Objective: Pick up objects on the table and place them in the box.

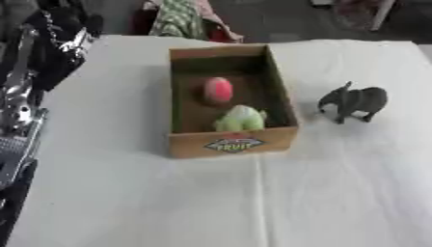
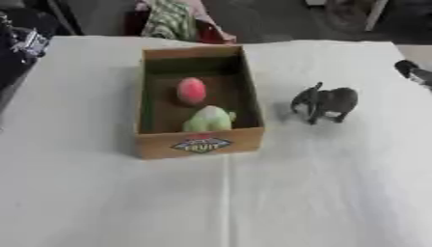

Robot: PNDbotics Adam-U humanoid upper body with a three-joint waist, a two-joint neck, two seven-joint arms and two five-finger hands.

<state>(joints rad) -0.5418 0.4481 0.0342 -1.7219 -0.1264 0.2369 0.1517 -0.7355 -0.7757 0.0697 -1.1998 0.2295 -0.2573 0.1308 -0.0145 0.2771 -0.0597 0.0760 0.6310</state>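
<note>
With a pink item [image 1: 218, 90] and a green one [image 1: 240, 118] already in the box [image 1: 234, 144] at upper centre, the grey toy animal [image 1: 354, 101] stood right of it; the right hand [image 2: 411, 71], state indiscernible, was well clear of it.

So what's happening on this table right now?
A robot is clearing toys off a white table into a cardboard box. A pink ball-like thing and a green soft toy already lie inside. A grey toy animal stands on the table just right of the box, untouched. The left arm is at the left edge; a dark bit of the right hand shows at the right edge.
</note>
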